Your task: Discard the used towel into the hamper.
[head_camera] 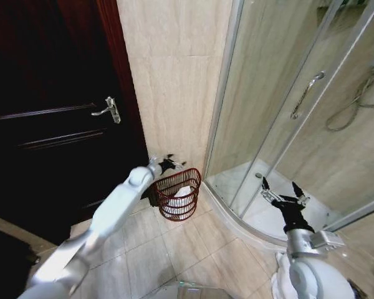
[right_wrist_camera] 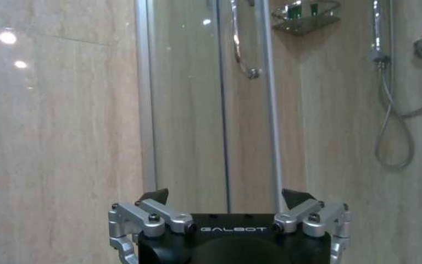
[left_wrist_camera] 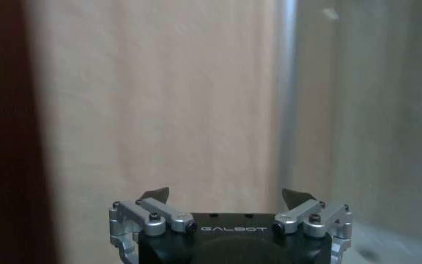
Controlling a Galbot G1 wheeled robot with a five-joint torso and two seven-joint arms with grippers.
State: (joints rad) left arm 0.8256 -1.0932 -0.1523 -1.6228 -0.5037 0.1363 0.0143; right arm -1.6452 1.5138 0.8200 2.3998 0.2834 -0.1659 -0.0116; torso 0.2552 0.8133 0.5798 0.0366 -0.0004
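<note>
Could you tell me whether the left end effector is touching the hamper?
Apart. The head view shows the left end effector, open, above and behind the hamper rim, with wall showing between them.

Even, soft indoor light; two glare spots on the wall tile (right_wrist_camera: 50, 110); left wrist view blurred; head view bows at edges.

A dark reddish-brown openwork hamper (head_camera: 177, 194) holding a white towel (head_camera: 183, 192) is seen just below the black left gripper (head_camera: 171, 164).

1 hamper (head_camera: 177, 194), 1 towel (head_camera: 184, 192), 2 grippers.
</note>
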